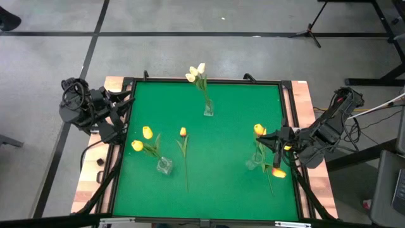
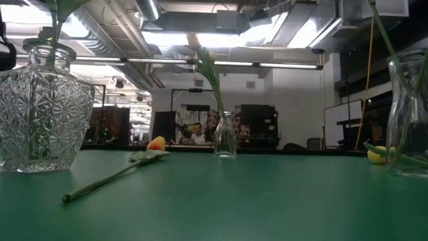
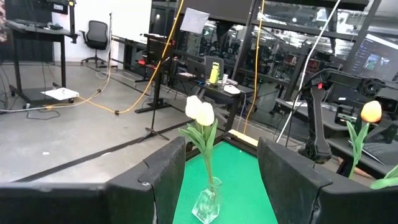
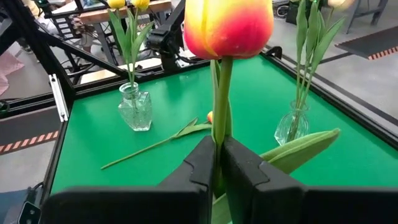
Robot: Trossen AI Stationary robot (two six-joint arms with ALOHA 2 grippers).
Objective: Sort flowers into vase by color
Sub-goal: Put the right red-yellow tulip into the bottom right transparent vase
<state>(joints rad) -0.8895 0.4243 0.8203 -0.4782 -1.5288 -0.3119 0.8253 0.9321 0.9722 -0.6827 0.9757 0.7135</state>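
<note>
**Inspector A:** Presently, we find the right hand (image 4: 217, 165) clamped on the stem of an orange-red tulip (image 4: 227, 26), fingers pinched tight just below the head. In the high view that hand (image 1: 278, 140) sits at the right edge of the desk (image 1: 228, 190), beside the right-hand vase (image 1: 253, 163).

**Inspector B:** We agree. We judge the grip on the stem is meant to keep the head upright and the stem end free to drop into a vase neck. A yellow-headed flower (image 1: 259, 130) shows just beside the hand, and another orange-yellow head (image 1: 278, 171) lies lower right; we cannot tell which of them are already seated in that vase.

**Inspector A:** And the left hand (image 3: 221, 180)?

**Inspector B:** It waits off the desk at the left of the high view, fingers half open with nothing between them, looking towards the white tulips (image 3: 200, 111).

**Inspector A:** We record the sorting so far. White tulips (image 1: 197, 73) stand in the vase at upper centre (image 1: 208, 109). Two yellow tulips (image 1: 142, 139) stand in the lower-left vase (image 1: 164, 166). One tulip with an orange-yellow head (image 1: 183, 132) lies flat on the desk at centre, stem pointing down the frame, in no vase.

**Inspector B:** We judge the colours are kept one vase apiece, so the held flower belongs with the right-hand group, and the loose one remains to be collected.
</note>
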